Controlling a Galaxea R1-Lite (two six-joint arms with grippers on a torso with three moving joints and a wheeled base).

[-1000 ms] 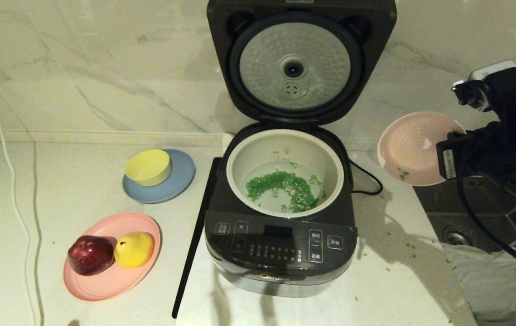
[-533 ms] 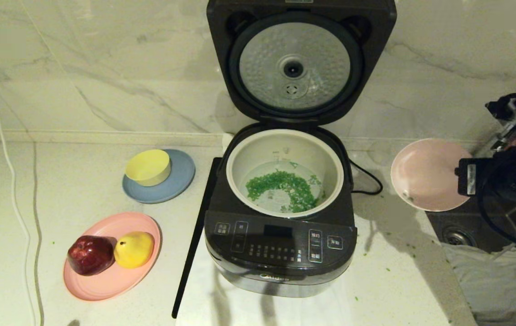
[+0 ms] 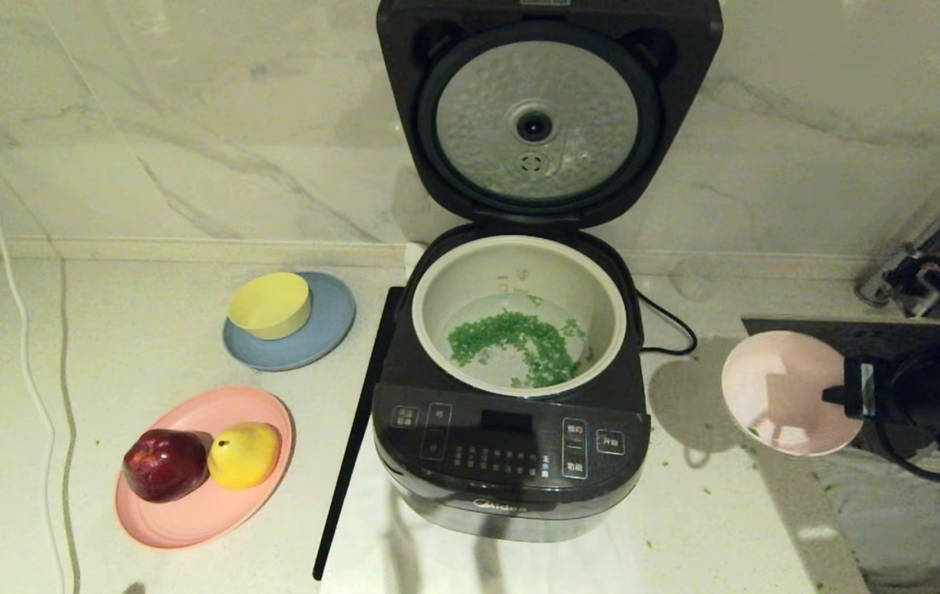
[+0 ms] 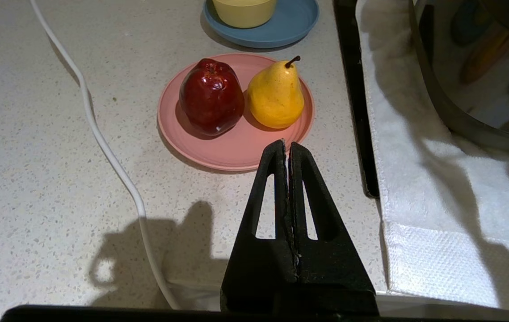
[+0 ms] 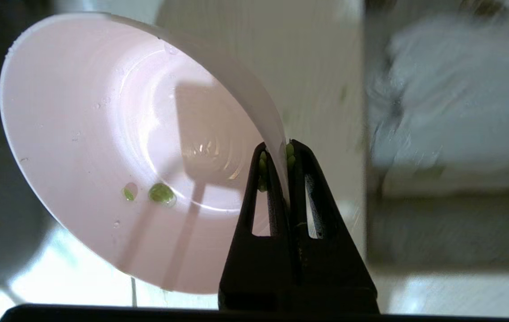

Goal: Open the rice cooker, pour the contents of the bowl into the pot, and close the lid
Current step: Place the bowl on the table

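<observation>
The dark rice cooker (image 3: 511,462) stands at the centre with its lid (image 3: 537,120) raised upright, silver dimpled disc facing me. Chopped green contents (image 3: 515,338) lie on the bottom of the off-white pot (image 3: 519,247). To the cooker's right my right gripper (image 3: 837,394) (image 5: 281,150) is shut on the rim of the pale pink bowl (image 3: 783,392) (image 5: 102,147), which is tilted and held above the counter; only a few green bits cling inside. My left gripper (image 4: 287,145) is shut on nothing, low over the counter near the pink plate.
A pink plate (image 3: 189,511) with a red apple (image 3: 164,464) and a yellow pear (image 3: 244,454) lies front left. A yellow bowl (image 3: 270,305) sits on a blue plate (image 3: 329,330). A white cable (image 3: 24,346) runs down the left. A sink (image 3: 890,429) and tap (image 3: 928,247) are at right.
My right gripper has carried the pink bowl down and towards me, away from the cooker, from beside the lid to low over the counter's right edge. The left arm has not moved.
</observation>
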